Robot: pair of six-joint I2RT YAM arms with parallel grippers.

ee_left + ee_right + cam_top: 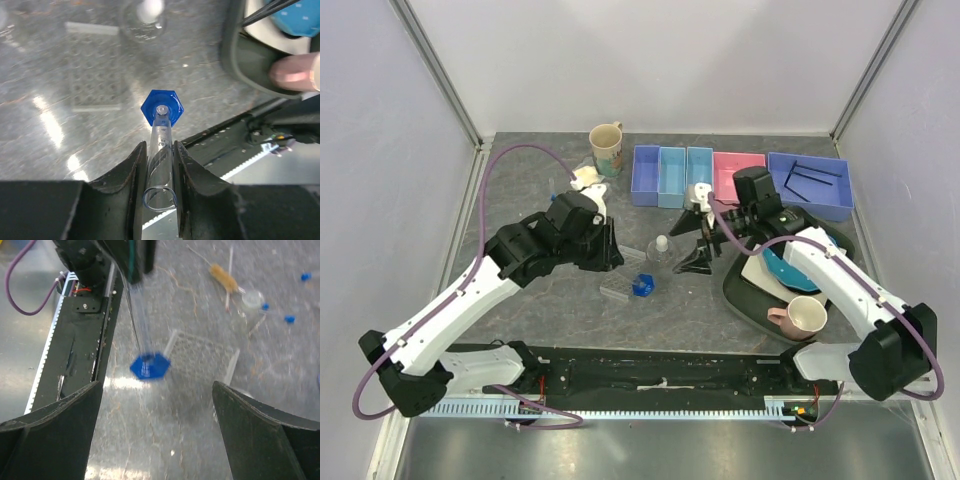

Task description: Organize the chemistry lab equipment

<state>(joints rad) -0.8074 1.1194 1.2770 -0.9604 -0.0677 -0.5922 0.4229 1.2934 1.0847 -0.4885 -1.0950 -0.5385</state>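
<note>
My left gripper point(160, 170) is shut on a clear graduated cylinder point(162, 150) with a blue hexagonal foot point(162, 107). The foot points down at the table beside the clear plastic tube rack point(618, 291). Whether the foot touches the table I cannot tell. My right gripper point(156, 405) hangs wide open above the table, looking at the same blue foot point(149, 365) and rack point(200, 357), with nothing between its fingers. A small white-stoppered flask point(661, 247) stands just right of the cylinder. Tiny blue-capped tubes point(289, 318) lie farther back.
A bag of pale powder point(586, 180) and a cream mug point(607, 148) sit at the back. Blue bins point(670, 175), a pink bin point(736, 175) and a wide blue bin point(810, 185) line the back right. A dark tray point(740, 290) holds a blue plate point(788, 268) and pink mug point(800, 318).
</note>
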